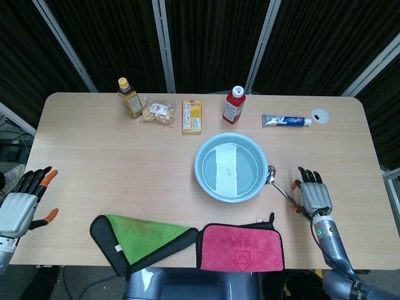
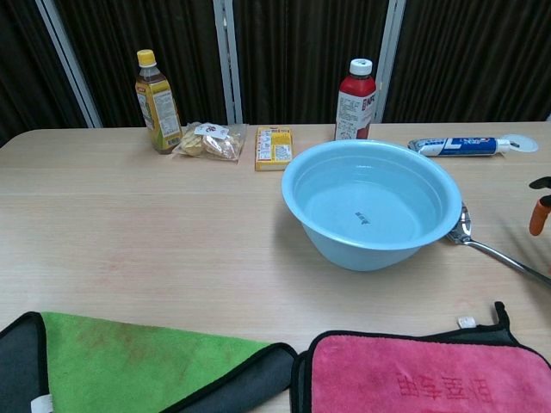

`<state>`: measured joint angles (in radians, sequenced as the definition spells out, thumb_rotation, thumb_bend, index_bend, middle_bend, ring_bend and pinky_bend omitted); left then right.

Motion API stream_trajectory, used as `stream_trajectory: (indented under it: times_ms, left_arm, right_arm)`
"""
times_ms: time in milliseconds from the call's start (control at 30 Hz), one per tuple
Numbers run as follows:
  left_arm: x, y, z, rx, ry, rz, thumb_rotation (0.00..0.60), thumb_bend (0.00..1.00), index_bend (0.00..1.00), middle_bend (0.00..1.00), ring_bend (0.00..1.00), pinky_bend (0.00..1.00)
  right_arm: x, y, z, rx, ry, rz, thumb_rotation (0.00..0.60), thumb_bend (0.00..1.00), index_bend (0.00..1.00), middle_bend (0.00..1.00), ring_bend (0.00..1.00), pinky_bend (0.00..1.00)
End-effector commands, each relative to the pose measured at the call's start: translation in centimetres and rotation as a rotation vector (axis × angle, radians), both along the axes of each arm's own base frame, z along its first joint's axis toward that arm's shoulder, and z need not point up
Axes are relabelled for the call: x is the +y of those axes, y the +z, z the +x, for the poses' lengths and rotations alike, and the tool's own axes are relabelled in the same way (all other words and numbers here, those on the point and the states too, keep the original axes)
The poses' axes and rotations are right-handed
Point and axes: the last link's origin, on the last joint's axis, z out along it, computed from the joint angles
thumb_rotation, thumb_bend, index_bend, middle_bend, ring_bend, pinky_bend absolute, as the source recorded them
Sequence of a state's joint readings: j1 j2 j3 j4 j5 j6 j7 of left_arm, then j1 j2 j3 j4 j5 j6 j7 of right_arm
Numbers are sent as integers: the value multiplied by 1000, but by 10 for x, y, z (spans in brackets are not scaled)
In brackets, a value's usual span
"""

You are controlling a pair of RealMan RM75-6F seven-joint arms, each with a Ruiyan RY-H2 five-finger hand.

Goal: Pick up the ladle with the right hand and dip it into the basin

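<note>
The right hand [image 1: 314,197] hovers with fingers apart, holding nothing, over the end of the ladle [image 1: 280,185], the basin [image 1: 230,166] further left.

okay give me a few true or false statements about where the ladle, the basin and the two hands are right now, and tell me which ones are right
1. The ladle lies on the table beside the basin. True.
2. The right hand has lifted the ladle. False: the ladle rests on the table, and the hand sits at its handle end with fingers spread.
3. The left hand holds the green cloth. False: it holds nothing and sits at the table's left edge, apart from the green cloth.
4. The basin holds water. True.
5. The ladle's bowl is inside the basin. False: it lies outside, against the basin's wall.
</note>
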<state>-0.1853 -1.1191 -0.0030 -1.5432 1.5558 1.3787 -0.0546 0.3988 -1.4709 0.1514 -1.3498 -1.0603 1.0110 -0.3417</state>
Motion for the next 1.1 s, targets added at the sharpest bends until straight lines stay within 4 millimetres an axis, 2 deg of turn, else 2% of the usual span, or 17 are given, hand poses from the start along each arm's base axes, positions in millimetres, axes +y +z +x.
stream_trajectory:
  times_ms: [33,867,1100]
  left_arm:
    - [1,-1,0,-1,-1,-5,600,295,48,0,0,0]
    - [1,-5,1,-4,-8,-44,600,295,48,0,0,0]
    - [0,-7,2,-5,-15,-56,600,295,48,0,0,0]
  right_arm:
    - [3,-2,-4,-12,-9,-7,600,148,395,0,0,0]
    - [12,-9,-30,-126,-72,-73,600,148,395,0,0,0]
    - [20,-13,-39,-191,-97,-99,600,148,396,0,0,0]
